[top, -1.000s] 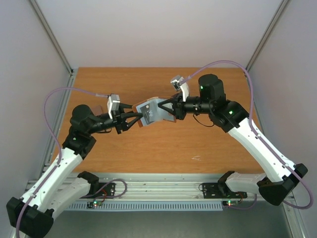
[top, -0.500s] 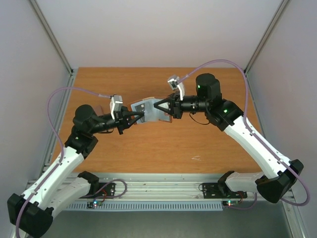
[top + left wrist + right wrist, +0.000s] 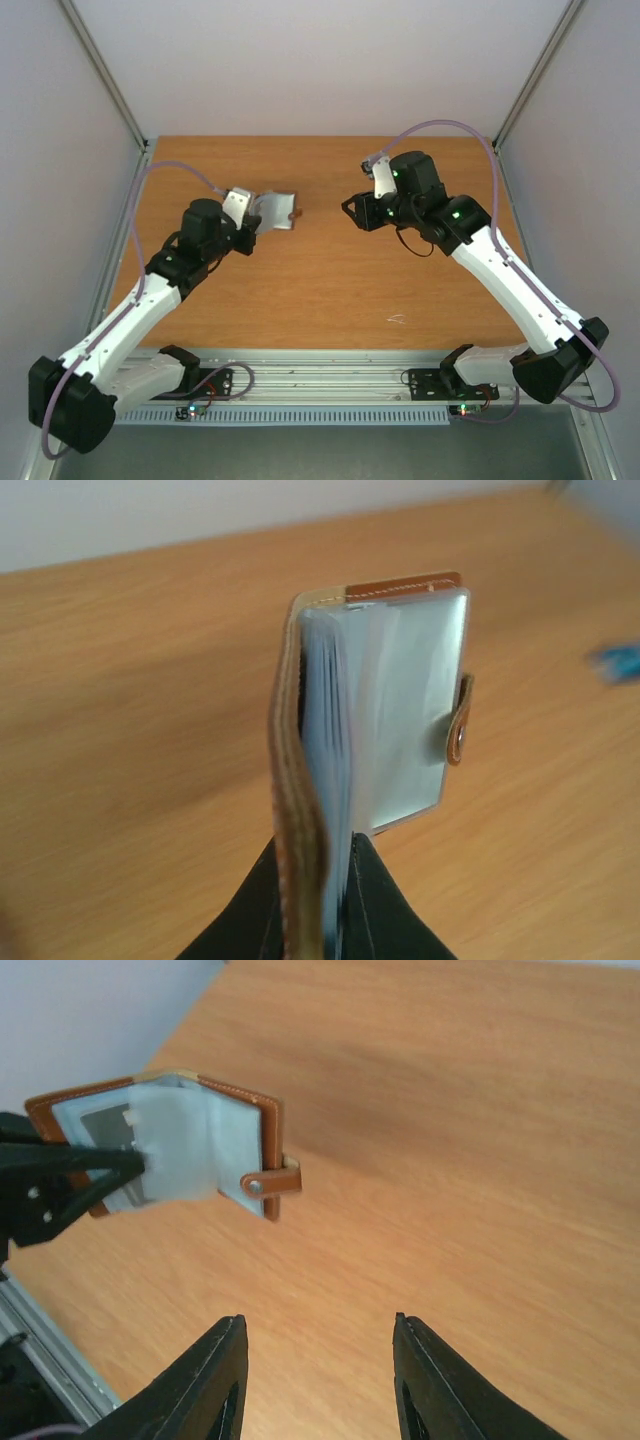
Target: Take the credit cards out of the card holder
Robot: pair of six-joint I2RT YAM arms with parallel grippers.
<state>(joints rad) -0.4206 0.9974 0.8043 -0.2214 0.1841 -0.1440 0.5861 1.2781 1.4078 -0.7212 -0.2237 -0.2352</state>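
Release by right gripper [image 3: 318,1325]: fingers now spread and empty, backed well away from card holder [image 3: 170,1150]. Left gripper [image 3: 318,900] alone pinches it, nearly closed; no credit cards visibly out.

My overhead view is bright and even, with only faint soft shadows on the table [image 3: 300,290]. On the left wrist feed the card holder [image 3: 370,710] carries a pale sheen on its sleeves, and the far wood goes soft. The right wrist feed looks mostly sharp, and its fingers [image 3: 215,1380] are near-black.
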